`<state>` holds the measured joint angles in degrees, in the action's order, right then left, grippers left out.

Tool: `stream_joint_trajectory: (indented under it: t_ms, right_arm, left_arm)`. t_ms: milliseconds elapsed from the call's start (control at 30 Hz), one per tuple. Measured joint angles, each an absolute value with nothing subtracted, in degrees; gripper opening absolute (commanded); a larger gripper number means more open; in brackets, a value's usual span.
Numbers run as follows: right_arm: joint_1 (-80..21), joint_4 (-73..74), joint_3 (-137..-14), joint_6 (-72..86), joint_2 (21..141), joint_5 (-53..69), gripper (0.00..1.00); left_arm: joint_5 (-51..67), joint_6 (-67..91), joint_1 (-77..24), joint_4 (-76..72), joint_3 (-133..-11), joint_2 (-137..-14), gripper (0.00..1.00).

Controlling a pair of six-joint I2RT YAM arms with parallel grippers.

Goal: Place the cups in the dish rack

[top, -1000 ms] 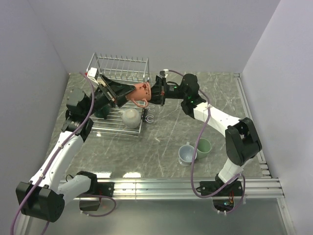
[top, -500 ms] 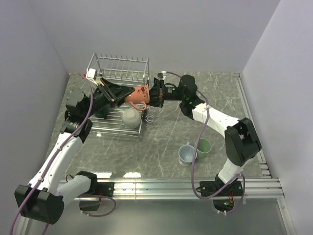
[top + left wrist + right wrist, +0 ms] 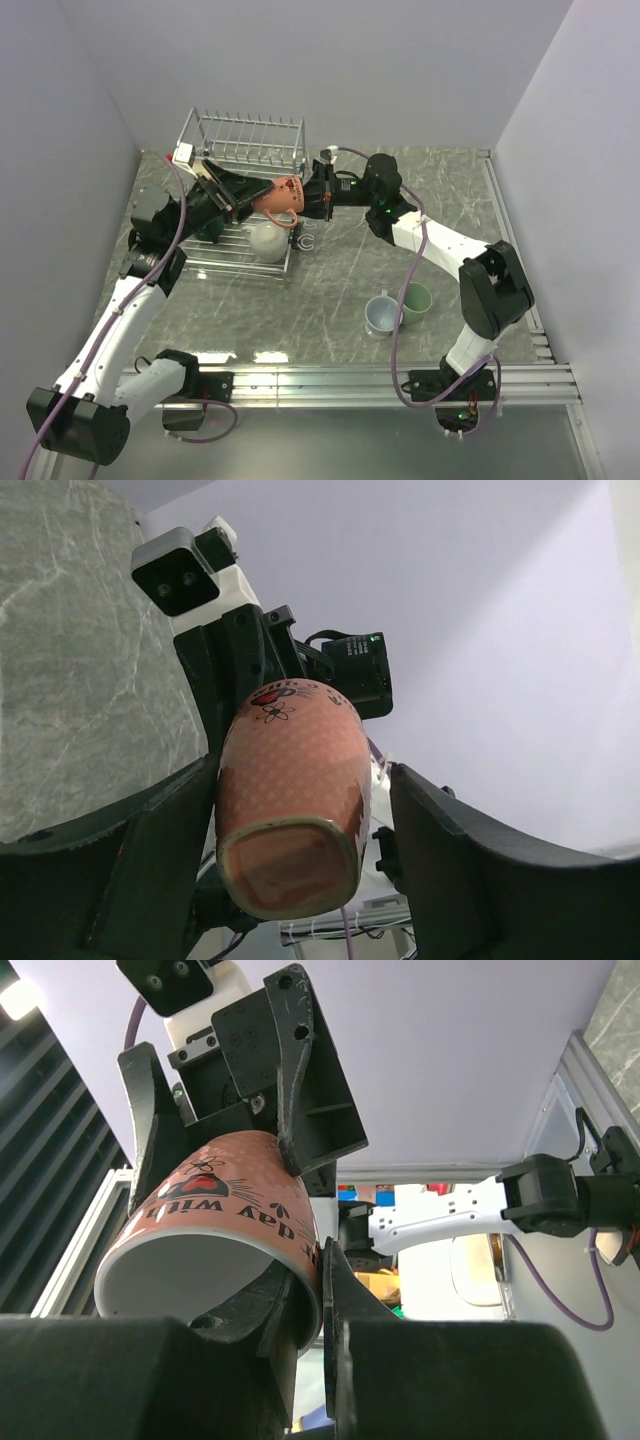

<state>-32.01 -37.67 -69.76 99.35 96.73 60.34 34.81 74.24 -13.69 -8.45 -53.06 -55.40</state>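
Note:
The red-brown cup (image 3: 283,195) with a white inside is held in the air above the right end of the dish rack (image 3: 241,139). My right gripper (image 3: 318,197) is shut on its rim, one finger inside and one outside (image 3: 318,1260). My left gripper (image 3: 235,195) is open around the cup's base (image 3: 295,790), with a gap at one finger. A cream cup (image 3: 267,240) lies upside down in the rack, with a dark green cup (image 3: 208,229) partly hidden under my left arm. The light blue-grey cup (image 3: 381,315) and pale green cup (image 3: 415,300) stand on the table. The tan cup is out of view.
The marble table (image 3: 340,280) is walled on the left, back and right. A metal rail (image 3: 380,380) runs along the near edge by the arm bases. The rack stands at the back left.
The red-brown cup has shifted slightly left, further between my left gripper's fingers. My left arm's elbow has moved left. The right gripper still holds the rim.

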Motion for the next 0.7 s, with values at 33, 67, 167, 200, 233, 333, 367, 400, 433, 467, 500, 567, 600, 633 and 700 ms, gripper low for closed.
stream_joint_trajectory:
  t_ms: [33,67,167,200,233,333,367,400,433,467,500,567,600,633,700]
  right_arm:
    - [-32.0,-37.6,-69.8,99.4,96.7,60.3,0.00]
    - [-32.0,-37.7,-69.8,99.4,96.7,60.3,0.00]
    - [-32.0,-37.9,-69.8,99.4,96.7,60.3,0.00]
    - [-32.0,-38.0,-69.8,99.2,96.7,60.3,0.00]
    - [-32.0,-37.9,-69.8,99.1,96.7,60.4,0.00]
    - [-32.0,-37.9,-69.7,98.6,96.7,60.5,0.00]
    - [-32.1,-37.9,-69.7,98.5,96.7,60.6,0.00]
    - [-32.1,-37.9,-69.7,98.4,96.7,60.5,0.00]
    - [-32.1,-37.9,-69.7,98.3,96.7,60.5,0.00]
    - [-32.1,-37.8,-69.7,98.2,96.7,60.5,0.01]
    - [-32.1,-37.7,-69.7,98.0,96.7,60.5,0.10]
    - [-32.1,-36.9,-69.7,97.8,96.7,60.5,0.44]
    - [-32.1,-36.4,-69.7,97.4,96.7,60.0,0.54]
    - [-32.1,-35.7,-69.7,97.0,96.7,59.5,0.65]
    - [-31.8,-33.2,-69.7,95.1,96.7,59.0,0.74]
  left_arm:
    - [34.8,74.2,-13.7,-8.3,-53.0,-55.3,0.71]
    - [34.8,74.2,-13.7,-8.2,-53.0,-55.2,0.70]
    - [34.7,74.1,-13.7,-8.2,-52.8,-55.0,0.63]
    - [34.7,74.2,-13.7,-8.3,-52.6,-55.0,0.59]
    - [34.7,74.3,-13.6,-8.4,-52.5,-54.9,0.55]
    - [34.7,74.6,-13.6,-9.1,-51.8,-54.4,0.36]
    - [34.7,74.6,-13.6,-9.0,-51.7,-54.3,0.31]
    - [34.7,74.6,-13.6,-9.0,-51.7,-54.2,0.26]
    - [34.7,74.6,-13.6,-9.0,-51.7,-54.2,0.20]
    - [34.7,74.6,-13.6,-9.0,-51.7,-54.2,0.17]
    - [34.7,74.6,-13.6,-8.8,-51.7,-54.2,0.15]
    - [34.7,74.3,-13.6,-8.3,-51.7,-54.2,0.11]
    - [34.9,73.9,-13.6,-7.2,-51.8,-54.2,0.09]
    - [35.1,73.2,-13.6,-6.0,-51.9,-54.2,0.07]
    - [35.3,71.8,-13.7,-2.5,-52.9,-54.4,0.01]
